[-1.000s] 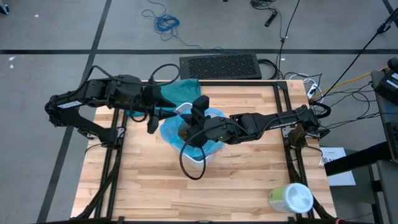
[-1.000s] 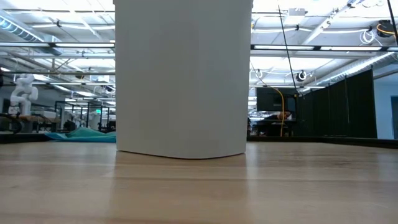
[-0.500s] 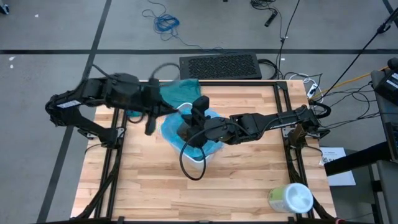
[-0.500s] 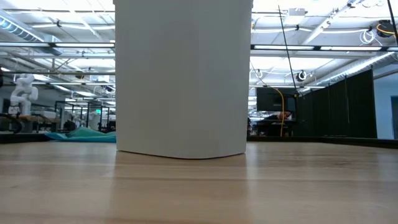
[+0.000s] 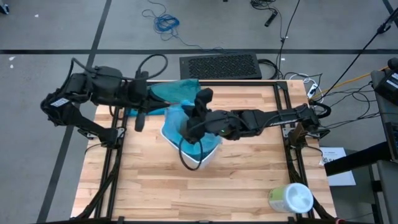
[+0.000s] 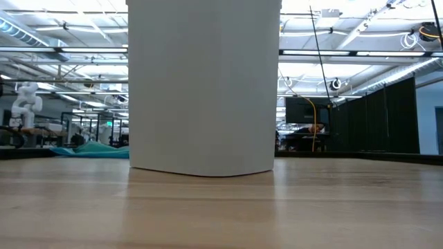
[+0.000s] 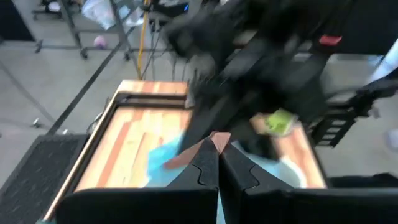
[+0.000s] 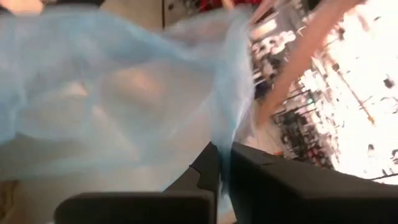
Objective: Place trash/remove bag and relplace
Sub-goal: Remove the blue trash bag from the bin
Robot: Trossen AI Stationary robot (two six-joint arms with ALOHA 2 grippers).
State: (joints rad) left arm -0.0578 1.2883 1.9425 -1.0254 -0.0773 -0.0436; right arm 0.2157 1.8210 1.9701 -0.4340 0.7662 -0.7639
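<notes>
Light-blue bag (image 5: 176, 124) sat in the white bin (image 5: 200, 158) near table (image 5: 249, 186) centre, its plastic pulled up and bunched toward the bin's 9–10 o'clock rim. The trash inside could not be made out from above.

Right gripper (image 5: 186, 132) was over the bin mouth, arm reaching in from 3 o'clock, a black cable looping down past the bin's 6 o'clock edge. In the right wrist view its fingers (image 8: 208, 168) were pressed nearly together with the blue film (image 8: 124, 93) draped right at the tips and filling most of the view; closed on the bag.

Left gripper (image 5: 138, 121) hung over the table, at about 10 o'clock from the bin, apart from the bag. Left wrist view showed its fingers (image 7: 205, 171) fully together with a thin reddish-pink piece between the tips, the other arm blurred beyond.

Darker teal bag (image 5: 177, 92) lay at the table's 12 o'clock edge, partly under the left arm. Wipes tub (image 5: 290, 199) stood upright at the 5 o'clock corner, well apart from the bin.

Low view: bin wall (image 6: 204, 83) filled the middle, flat on the table, teal bag (image 6: 90, 151) visible behind it; no gripper seen there.
</notes>
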